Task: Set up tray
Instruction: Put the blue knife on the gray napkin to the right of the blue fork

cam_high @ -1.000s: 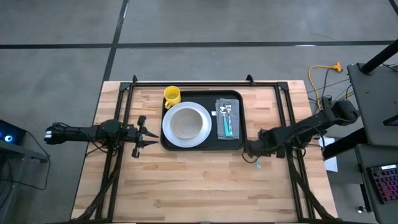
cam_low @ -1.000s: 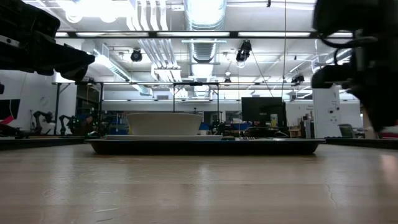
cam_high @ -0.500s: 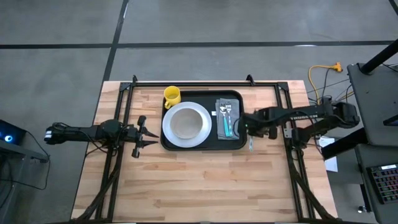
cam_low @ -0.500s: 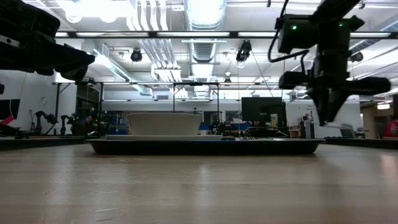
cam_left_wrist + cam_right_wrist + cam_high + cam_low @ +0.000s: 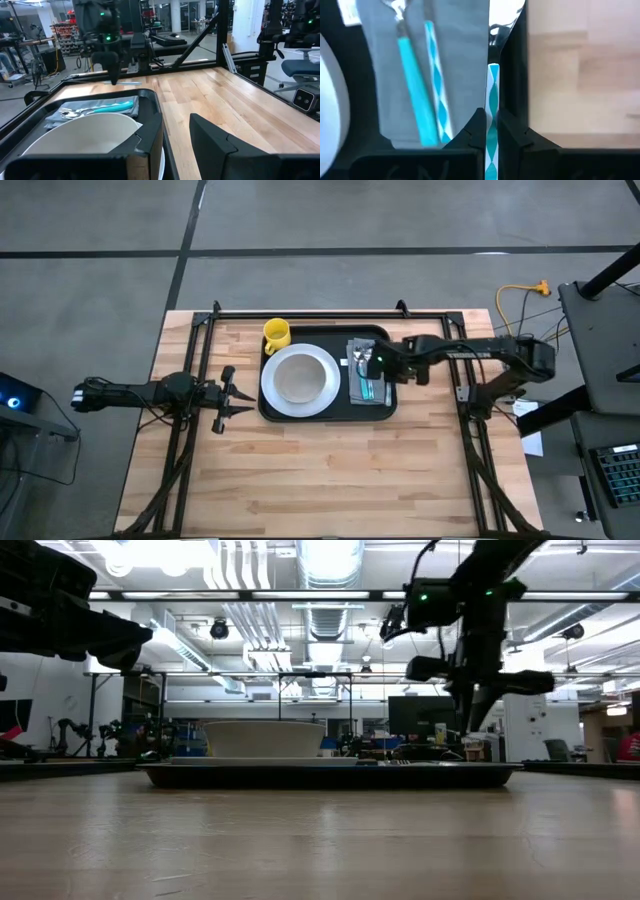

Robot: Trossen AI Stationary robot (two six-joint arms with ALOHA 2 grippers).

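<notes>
Tray (image 5: 326, 412) sits at the far middle of the wooden surface (image 5: 330, 470), and it looks nearly dressed: white plate (image 5: 299, 377) on its left half, grey napkin (image 5: 365, 370) on its right with two teal-handled pieces of cutlery (image 5: 415, 100) laid on it, yellow mug (image 5: 276, 334) standing in the tray's far-left corner. Right gripper (image 5: 491, 131) hovers over the tray's right side above the napkin, fingers pinched narrow on one more teal-and-white patterned utensil (image 5: 492, 95), which in the wrist view lines up along the napkin's outer edge beside the tray rim. That piece, by the look of it, is what's left to go down. Left gripper (image 5: 232, 390) waits open above the surface, off the tray's left edge.
</notes>
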